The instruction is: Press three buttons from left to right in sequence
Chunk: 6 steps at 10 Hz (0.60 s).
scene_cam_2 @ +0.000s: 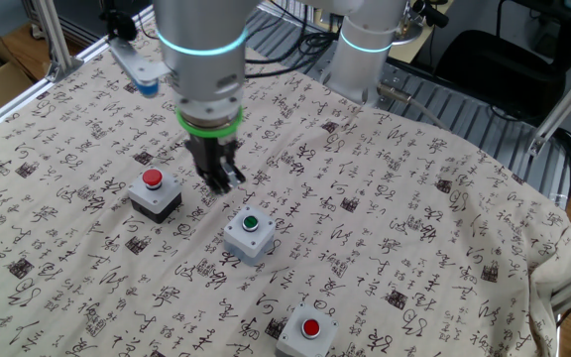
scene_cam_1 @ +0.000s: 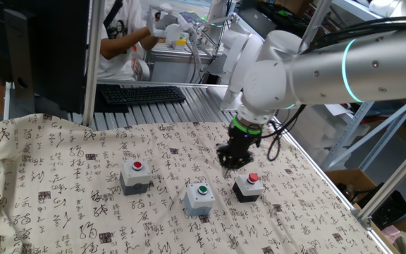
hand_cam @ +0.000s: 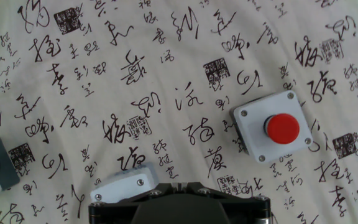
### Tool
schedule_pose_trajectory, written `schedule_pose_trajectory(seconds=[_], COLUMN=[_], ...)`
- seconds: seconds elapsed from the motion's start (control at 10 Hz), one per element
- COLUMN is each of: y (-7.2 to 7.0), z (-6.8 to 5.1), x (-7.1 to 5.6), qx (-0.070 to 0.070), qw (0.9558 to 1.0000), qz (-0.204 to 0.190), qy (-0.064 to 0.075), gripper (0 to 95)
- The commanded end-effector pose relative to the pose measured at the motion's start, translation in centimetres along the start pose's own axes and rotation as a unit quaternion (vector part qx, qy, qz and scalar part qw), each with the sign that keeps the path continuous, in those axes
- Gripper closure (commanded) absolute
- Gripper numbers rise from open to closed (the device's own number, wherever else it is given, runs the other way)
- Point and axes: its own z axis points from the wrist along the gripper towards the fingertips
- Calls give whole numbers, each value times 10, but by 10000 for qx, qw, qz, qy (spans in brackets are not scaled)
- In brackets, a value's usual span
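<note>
1. Nearest the hand view's lens, the gripper (hand_cam: 179, 202) hangs above the cloth (scene_cam_2: 414, 198); jaw state cannot be told
2. Grey red-capped button (scene_cam_1: 135, 175), green-capped button (scene_cam_1: 201, 197) and black button (scene_cam_1: 249, 186) sit apart
3. Open cloth surrounds them

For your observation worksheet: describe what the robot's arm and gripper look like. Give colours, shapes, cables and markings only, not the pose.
The arm is built of rounded silver-grey segments with glowing teal rings at the joints. A bright green band sits at the wrist, just above the gripper, which is small, black and two-fingered. Thin black cables loop beside the wrist.
</note>
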Motion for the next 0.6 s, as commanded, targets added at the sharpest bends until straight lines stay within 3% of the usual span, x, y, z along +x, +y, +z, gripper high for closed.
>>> schedule_pose_trajectory(seconds=[0.1,0.6], y=[9,26], z=[2,9], x=[7,18], qx=[4,-25], qw=[10000,9996], qz=[80,268], qy=[-12,-12], gripper=[950,950])
